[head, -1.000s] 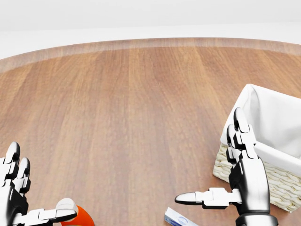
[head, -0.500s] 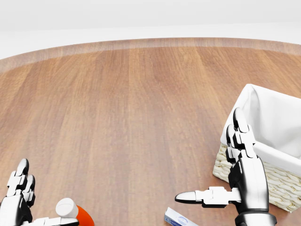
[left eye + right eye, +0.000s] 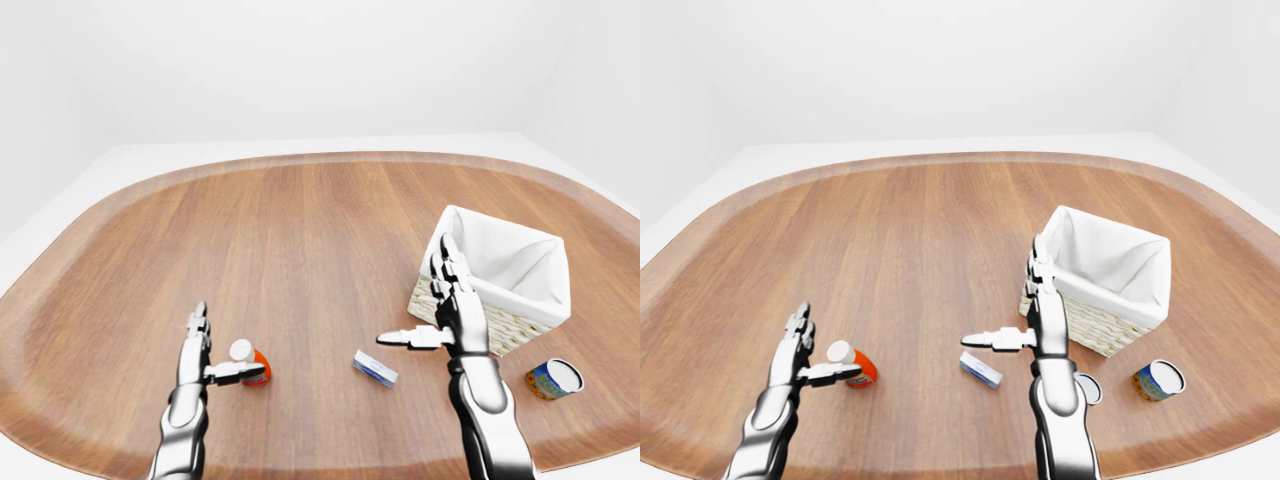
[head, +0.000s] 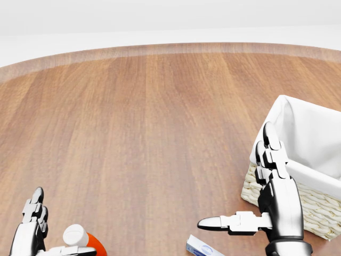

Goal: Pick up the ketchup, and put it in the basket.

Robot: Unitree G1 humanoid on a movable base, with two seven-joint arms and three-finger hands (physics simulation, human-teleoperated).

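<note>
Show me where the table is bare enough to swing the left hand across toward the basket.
Bare wood fills the table's whole upper half, above both hands and left of the basket. Crowded along the bottom: ketchup at the left hand, small box under the right hand's thumb, can below the basket.

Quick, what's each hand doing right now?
Left hand: open, thumb beside the ketchup, not gripping it.
Right hand: open, holding nothing.

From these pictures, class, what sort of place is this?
Probably a simulated test scene, not a real room: a bare wooden table against blank white, with a basket, a ketchup bottle, a small box and a can.
</note>
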